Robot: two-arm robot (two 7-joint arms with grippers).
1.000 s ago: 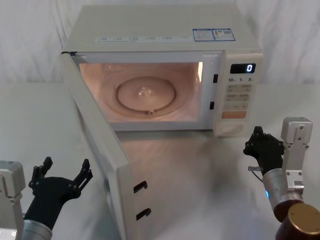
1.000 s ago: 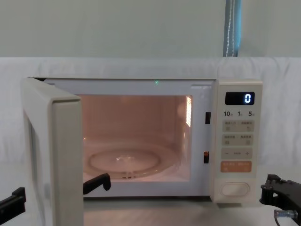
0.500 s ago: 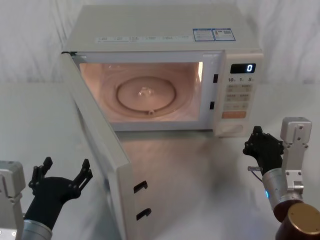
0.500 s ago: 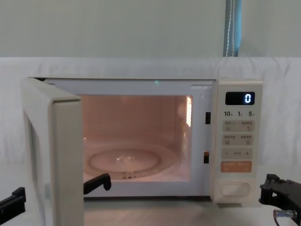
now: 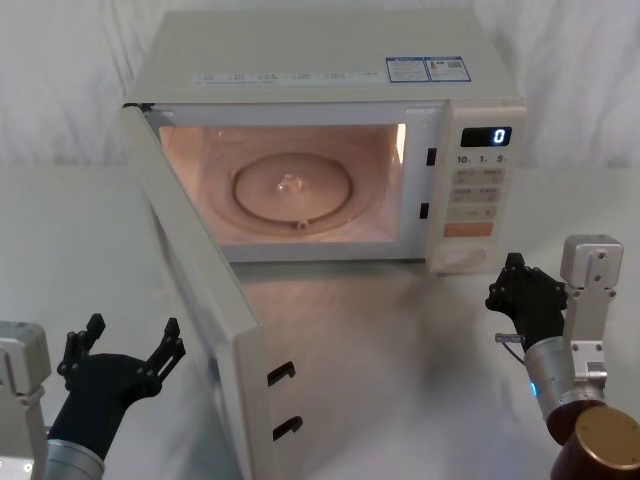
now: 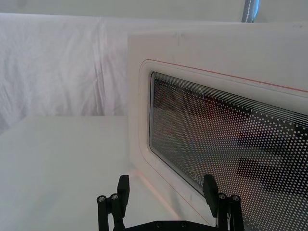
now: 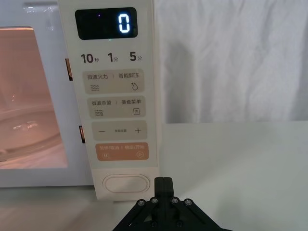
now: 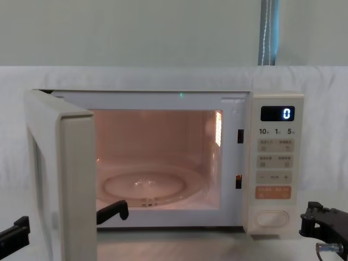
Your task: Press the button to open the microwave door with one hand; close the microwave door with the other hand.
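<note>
One cream microwave (image 5: 330, 90) stands at the back of the white tabletop (image 5: 400, 380), its cavity lit warm pink with a round glass turntable (image 5: 297, 186) on the floor. The door (image 5: 195, 290) hangs wide open on the robot's left, swung out toward the camera, two black latch hooks showing on its free edge; in the left wrist view its dark dotted window (image 6: 226, 144) sits inside a raised rounded frame. The control panel runs down the right side: a black display (image 7: 106, 23) with a blue "0", then "10", "1" and "5" keys, cream keys with Chinese writing, a "−" and "+" bar, an orange key (image 7: 122, 152), and at the bottom the button (image 7: 126, 183), wide, plain and cream. Blue-and-white labels lie on the top, too small to read.

The left gripper (image 5: 125, 350) hovers low at the near left, just outside the open door, touching nothing; its fingers (image 6: 123, 185) are spread wide and empty. The right gripper (image 5: 515, 285) sits near the right front corner, just below and in front of the button, apart from it; its fingers (image 7: 163, 185) are pressed together and hold nothing.
</note>
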